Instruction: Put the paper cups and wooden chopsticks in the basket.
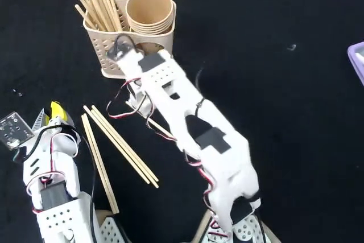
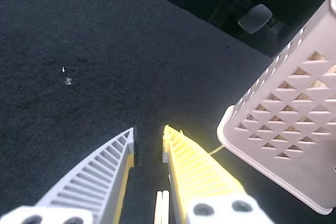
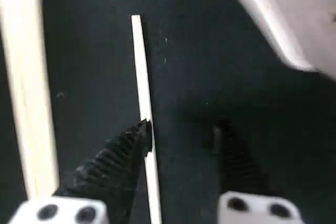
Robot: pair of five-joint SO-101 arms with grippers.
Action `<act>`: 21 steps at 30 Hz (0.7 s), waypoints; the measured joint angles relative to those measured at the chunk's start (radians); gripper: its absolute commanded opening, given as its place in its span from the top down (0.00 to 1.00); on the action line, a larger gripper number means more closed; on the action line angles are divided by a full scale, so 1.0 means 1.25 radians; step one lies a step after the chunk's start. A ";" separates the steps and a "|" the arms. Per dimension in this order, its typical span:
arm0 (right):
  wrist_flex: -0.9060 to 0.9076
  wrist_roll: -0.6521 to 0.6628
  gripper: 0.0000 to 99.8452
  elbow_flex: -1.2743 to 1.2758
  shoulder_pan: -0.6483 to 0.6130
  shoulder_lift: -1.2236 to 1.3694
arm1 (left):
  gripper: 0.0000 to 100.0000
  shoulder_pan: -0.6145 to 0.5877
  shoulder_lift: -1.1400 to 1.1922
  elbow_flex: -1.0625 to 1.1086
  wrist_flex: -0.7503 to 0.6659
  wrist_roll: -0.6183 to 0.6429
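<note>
Surface: a black cloth-covered table [image 1: 273,95], matte, with a few pale specks. Beyond its far edge the room is dark, with a white patch at the far right corner. A purple-rimmed object [image 1: 357,58] sits at the table's right edge.

Basket: a beige perforated plastic basket [image 1: 114,55] stands upright at the far left of the table. It has 2 compartments. One holds a bundle of upright wooden chopsticks [image 1: 99,7], fanned and leaning. The other holds a nested stack of brown paper cups [image 1: 149,9], mouths up.

Loose items: several loose wooden chopsticks [image 1: 119,146] lie flat on the cloth, near the basket and between the 2 arms, in roughly parallel diagonal lines.

Left gripper [image 2: 148,129]: raised above the cloth, well away from the basket's corner, its grey and yellow jaws parted and gripping nothing. 2 chopstick ends show in the gap near its base.

Right gripper [image 3: 182,127]: close to the cloth in front of the basket, black jaws spread apart and unclenched. 1 thin chopstick [image 3: 139,66] lies on the cloth along the edge of 1 jaw. Whether it touches that jaw cannot be told.
</note>
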 measured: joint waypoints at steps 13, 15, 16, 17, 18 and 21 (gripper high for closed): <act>-0.036 0.052 0.75 0.009 0.001 0.079 | 0.90 0.000 0.000 0.000 0.000 0.000; -0.033 0.052 0.75 0.009 0.001 0.077 | 0.90 0.000 0.000 0.000 0.000 0.000; -0.026 0.053 0.75 0.009 0.001 0.075 | 0.90 0.000 0.000 0.000 0.000 0.000; -0.016 0.054 0.75 0.009 0.001 0.065 | 0.90 0.000 0.000 0.000 0.000 0.000; -0.002 0.054 0.75 0.010 0.001 0.050 | 0.90 0.000 0.000 0.000 0.000 0.000; 0.001 0.052 0.75 0.047 -0.006 -0.025 | 0.90 0.000 0.000 0.000 0.000 0.000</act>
